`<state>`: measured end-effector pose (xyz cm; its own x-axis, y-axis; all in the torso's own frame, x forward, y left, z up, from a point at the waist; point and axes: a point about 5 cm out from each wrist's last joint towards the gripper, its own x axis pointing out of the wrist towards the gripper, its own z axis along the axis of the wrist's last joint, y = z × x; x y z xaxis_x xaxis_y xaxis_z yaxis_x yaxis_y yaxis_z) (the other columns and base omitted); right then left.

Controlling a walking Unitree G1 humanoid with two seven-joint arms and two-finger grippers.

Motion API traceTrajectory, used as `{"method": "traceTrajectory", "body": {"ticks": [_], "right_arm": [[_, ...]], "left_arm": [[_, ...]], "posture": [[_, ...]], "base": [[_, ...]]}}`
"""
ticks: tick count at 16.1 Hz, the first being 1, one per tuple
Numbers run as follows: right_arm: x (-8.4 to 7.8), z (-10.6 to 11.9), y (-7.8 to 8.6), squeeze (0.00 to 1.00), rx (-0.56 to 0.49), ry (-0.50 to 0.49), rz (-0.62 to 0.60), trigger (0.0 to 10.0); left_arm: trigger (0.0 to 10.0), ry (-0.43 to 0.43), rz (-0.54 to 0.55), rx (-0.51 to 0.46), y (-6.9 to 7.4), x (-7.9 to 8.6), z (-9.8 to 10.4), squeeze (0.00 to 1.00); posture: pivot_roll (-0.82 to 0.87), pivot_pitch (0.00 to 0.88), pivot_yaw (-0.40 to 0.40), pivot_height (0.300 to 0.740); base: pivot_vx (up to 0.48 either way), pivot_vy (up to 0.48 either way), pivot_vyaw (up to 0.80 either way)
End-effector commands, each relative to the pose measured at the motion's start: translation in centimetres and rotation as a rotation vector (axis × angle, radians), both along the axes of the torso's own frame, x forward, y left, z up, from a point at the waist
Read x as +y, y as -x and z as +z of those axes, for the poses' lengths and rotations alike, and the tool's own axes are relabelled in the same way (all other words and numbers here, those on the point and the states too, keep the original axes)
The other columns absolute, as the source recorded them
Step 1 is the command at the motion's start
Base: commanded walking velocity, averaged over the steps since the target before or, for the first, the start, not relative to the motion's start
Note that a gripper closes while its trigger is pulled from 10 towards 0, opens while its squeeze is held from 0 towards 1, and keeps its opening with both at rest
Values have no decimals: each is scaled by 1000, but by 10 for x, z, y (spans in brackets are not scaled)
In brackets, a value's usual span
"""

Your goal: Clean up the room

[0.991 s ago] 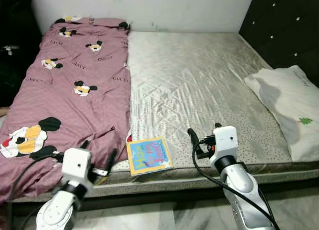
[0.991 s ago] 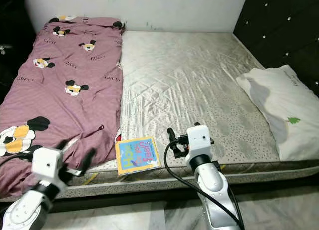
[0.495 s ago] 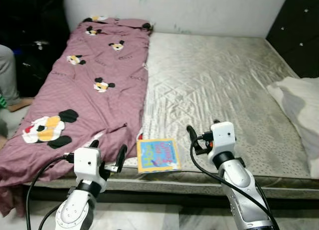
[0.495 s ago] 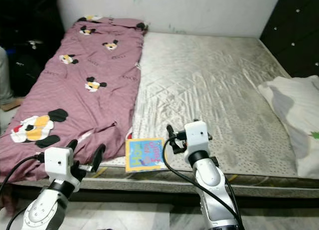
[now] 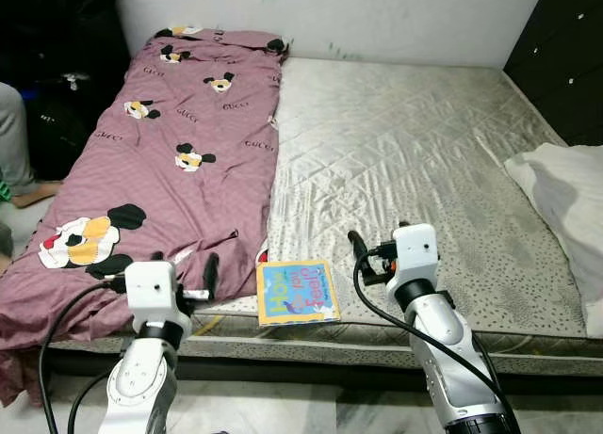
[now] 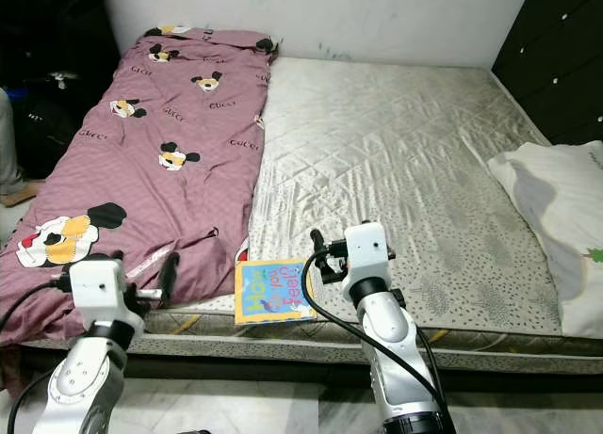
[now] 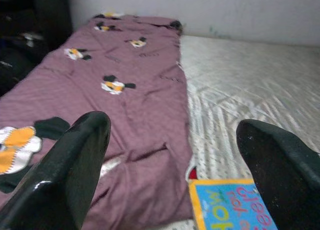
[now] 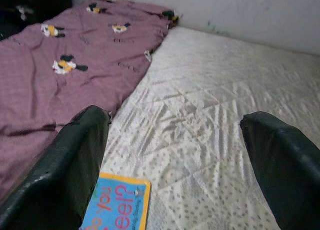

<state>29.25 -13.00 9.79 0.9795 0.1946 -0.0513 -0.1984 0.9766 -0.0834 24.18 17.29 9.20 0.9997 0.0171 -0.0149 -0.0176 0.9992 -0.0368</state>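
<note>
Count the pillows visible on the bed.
1. A white pillow lies at the bed's right edge, partly cut off by the frame. Others may sit beyond that edge or under the purple blanket.

Likely a home bedroom: mattress (image 5: 405, 161), pillow (image 5: 565, 189).

Item count, per kind. Beds: one bed (image 5: 405, 142), bare quilted mattress surface. Blankets: one purple blanket (image 5: 160, 170), spread along the robot's left side of the bed and printed with cartoon mouse heads, of which at least six can be counted. Books: one children's book (image 5: 296, 292), lying at the near edge of the mattress. Pillows: one white pillow (image 5: 565, 203), at the right side of the bed. Tools: two, the left tool (image 5: 184, 267) and the right tool (image 5: 377, 250), each with two black fingers.
</note>
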Motion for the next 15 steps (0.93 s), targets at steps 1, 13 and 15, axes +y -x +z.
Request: {"method": "traceTrajectory", "body": {"ticks": [1,13,15], "right_arm": [[0,0,-1,0,0,9,10,10000],[7,12,-14,0,-93,-26,-51,10000],[3,7,-9,0,-91,-32,-99,10000]], "left_arm": [[10000,-12,13,3,0,-1,-1,0],[10000,-7,-102,-29,-29,-24,2,0],[10000,-12,-132,-23,-31,-26,2,0]], "posture": [[61,43,-84,740],[-17,0,42,740],[-29,0,83,740]], "base": [[0,0,0],[0,0,0],[0,0,0]]}}
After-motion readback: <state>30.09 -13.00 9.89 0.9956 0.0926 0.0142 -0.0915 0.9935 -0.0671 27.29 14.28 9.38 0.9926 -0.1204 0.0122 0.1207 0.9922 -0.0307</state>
